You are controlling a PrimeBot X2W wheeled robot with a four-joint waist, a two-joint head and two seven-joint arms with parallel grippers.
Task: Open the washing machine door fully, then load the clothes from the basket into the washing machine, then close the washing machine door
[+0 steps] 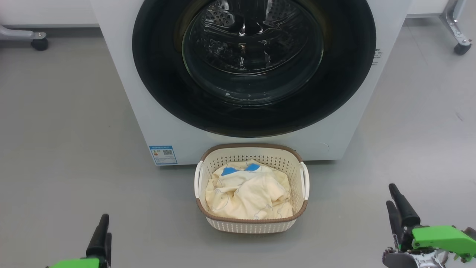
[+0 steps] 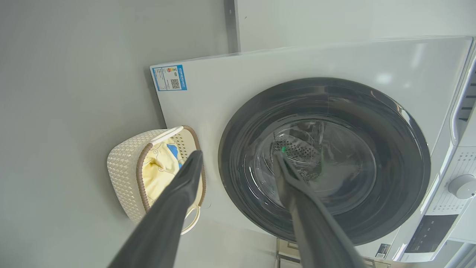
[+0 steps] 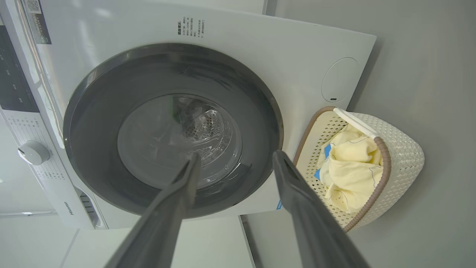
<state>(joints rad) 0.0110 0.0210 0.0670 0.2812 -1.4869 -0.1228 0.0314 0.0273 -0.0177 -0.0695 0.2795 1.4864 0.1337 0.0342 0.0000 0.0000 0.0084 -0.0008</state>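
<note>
We see washing machine door [image 1: 156, 82] shut, barring way into drum. Basket [image 1: 253, 146] stands on floor [image 1: 67, 130] just before washing machine [image 1: 122, 74], below door (close to cabinet front). Its top is open above clothes [image 1: 249, 193]. Bare floor lies between basket and our left gripper [image 1: 105, 225], likewise right gripper [image 1: 390, 194]. Left caster [image 1: 39, 44] and right caster [image 1: 462, 48] stand well apart from this, beside machine.

Bright, even overhead light. A soft shadow hugs the basket [image 1: 253, 225] on the floor [image 1: 55, 149]. Glare streaks the door [image 1: 253, 63] glass. In my wrist views, my fingers [image 2: 171, 208] blur up close and straight edges bow.
</note>
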